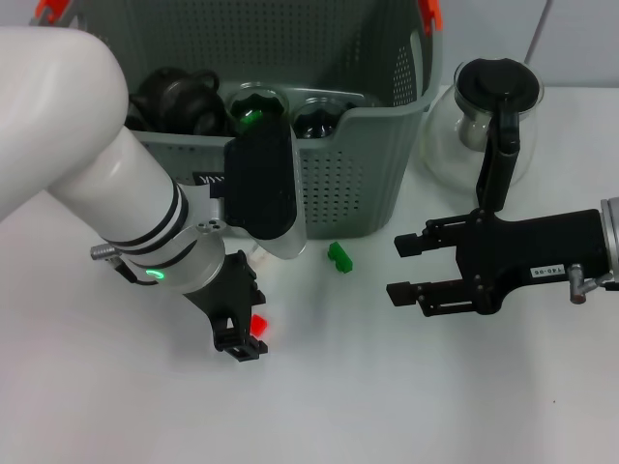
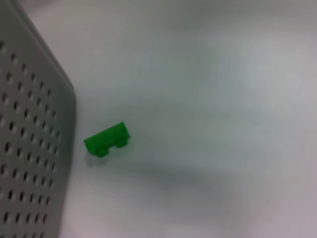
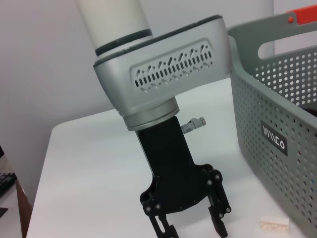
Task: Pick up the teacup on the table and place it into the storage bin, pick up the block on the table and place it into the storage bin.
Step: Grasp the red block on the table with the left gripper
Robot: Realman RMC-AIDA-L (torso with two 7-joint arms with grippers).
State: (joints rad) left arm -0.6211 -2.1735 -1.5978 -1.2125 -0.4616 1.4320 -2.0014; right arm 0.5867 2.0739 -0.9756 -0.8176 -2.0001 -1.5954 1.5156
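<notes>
Cups already sit in the grey-green perforated plastic storage bin; small green block remains on the table, left gripper open around a red block, right gripper open, empty.

A glass pot with a black lid and black handle stands on the white table, to the right of the perforated basket and close beside its corner. A small pale cream piece lies on the tabletop close to the basket's wall.
</notes>
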